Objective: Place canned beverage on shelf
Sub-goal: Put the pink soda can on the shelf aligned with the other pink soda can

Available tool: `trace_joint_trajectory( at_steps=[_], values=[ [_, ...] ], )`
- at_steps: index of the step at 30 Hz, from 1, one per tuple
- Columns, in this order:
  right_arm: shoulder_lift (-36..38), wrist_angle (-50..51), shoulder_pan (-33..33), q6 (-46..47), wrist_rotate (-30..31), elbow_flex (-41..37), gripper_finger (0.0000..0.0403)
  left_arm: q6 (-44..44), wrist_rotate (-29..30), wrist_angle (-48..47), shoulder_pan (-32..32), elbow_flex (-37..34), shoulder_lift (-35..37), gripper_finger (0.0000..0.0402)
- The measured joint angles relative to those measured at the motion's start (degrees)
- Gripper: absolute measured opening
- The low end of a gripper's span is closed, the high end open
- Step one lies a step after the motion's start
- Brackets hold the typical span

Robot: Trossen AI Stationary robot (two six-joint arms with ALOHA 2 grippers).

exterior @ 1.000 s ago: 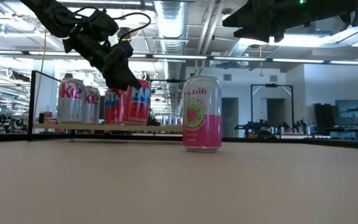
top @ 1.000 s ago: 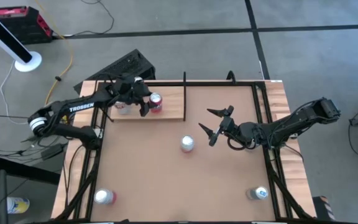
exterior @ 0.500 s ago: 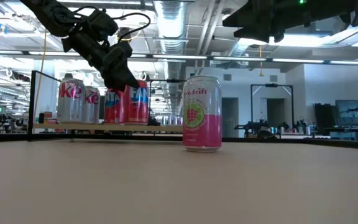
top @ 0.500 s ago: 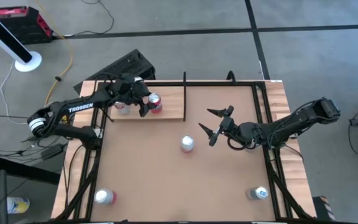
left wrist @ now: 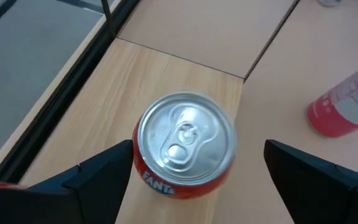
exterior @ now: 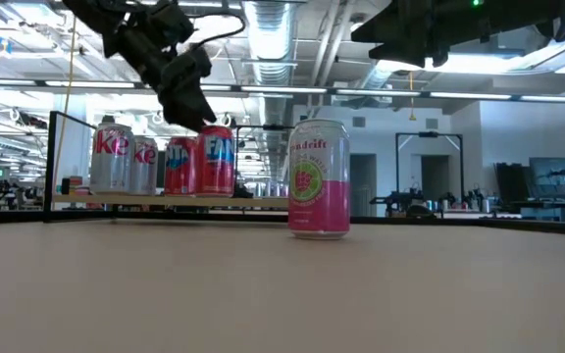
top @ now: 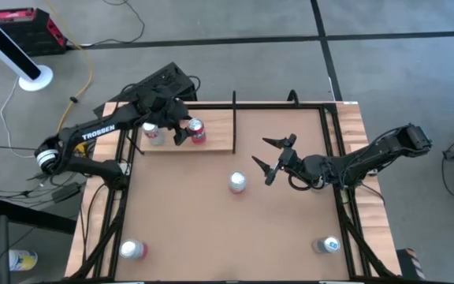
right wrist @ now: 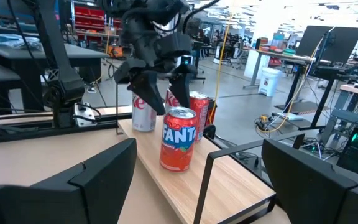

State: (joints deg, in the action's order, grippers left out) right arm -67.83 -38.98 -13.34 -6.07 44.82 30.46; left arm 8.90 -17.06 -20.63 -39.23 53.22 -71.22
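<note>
A red Fanta can [left wrist: 185,143] stands upright on its base on the pale wood shelf [top: 215,126] at the table's far left. It also shows in the low view [exterior: 217,161] and the right wrist view [right wrist: 179,138]. My left gripper [left wrist: 197,152] is open and hangs just above the can [exterior: 189,93], one finger on either side of its top, touching nothing. My right gripper [top: 270,160] is open and empty over the table's middle right, pointing toward the shelf.
Silver cans [exterior: 113,157] and another red can [exterior: 179,165] stand on the shelf left of the Fanta can. A pink and white can [top: 237,182] stands mid-table. Further cans stand at the near left [top: 132,250] and near right [top: 328,245]. A black upright [top: 234,118] ends the shelf.
My left gripper has gone up from around the Fanta can and a little toward the table's far edge. The can stays upright on the shelf where it was.
</note>
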Motion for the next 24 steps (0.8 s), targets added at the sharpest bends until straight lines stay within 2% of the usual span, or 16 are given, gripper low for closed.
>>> trace_joint_trajectory(
  at_steps=[6, 12, 15, 19, 24],
  values=[
    [0.00, 0.00, 0.00, 0.00, 0.00, 0.00, 0.0370, 0.12, 4.64, -4.40, 1.90, 4.98, 0.00, 0.0346],
    [0.00, -0.05, 0.00, -0.14, 0.00, 0.00, 0.0370, -3.50, 11.72, -1.19, 5.74, 6.70, 0.00, 0.0345],
    [0.00, -0.15, 0.00, -0.28, 0.00, 0.00, 0.0370, -2.88, 14.54, -0.23, 8.04, 6.70, -1.27, 0.0332],
    [0.00, -0.33, 0.00, -0.47, 0.00, -0.02, 0.0370, -0.62, 18.89, 0.12, 10.14, 6.66, -4.04, 0.0284],
    [0.00, -0.63, 0.00, -1.35, 0.00, -0.02, 0.0370, 1.08, 20.33, 3.79, 11.30, 6.66, -6.68, 0.0180]
  ],
)
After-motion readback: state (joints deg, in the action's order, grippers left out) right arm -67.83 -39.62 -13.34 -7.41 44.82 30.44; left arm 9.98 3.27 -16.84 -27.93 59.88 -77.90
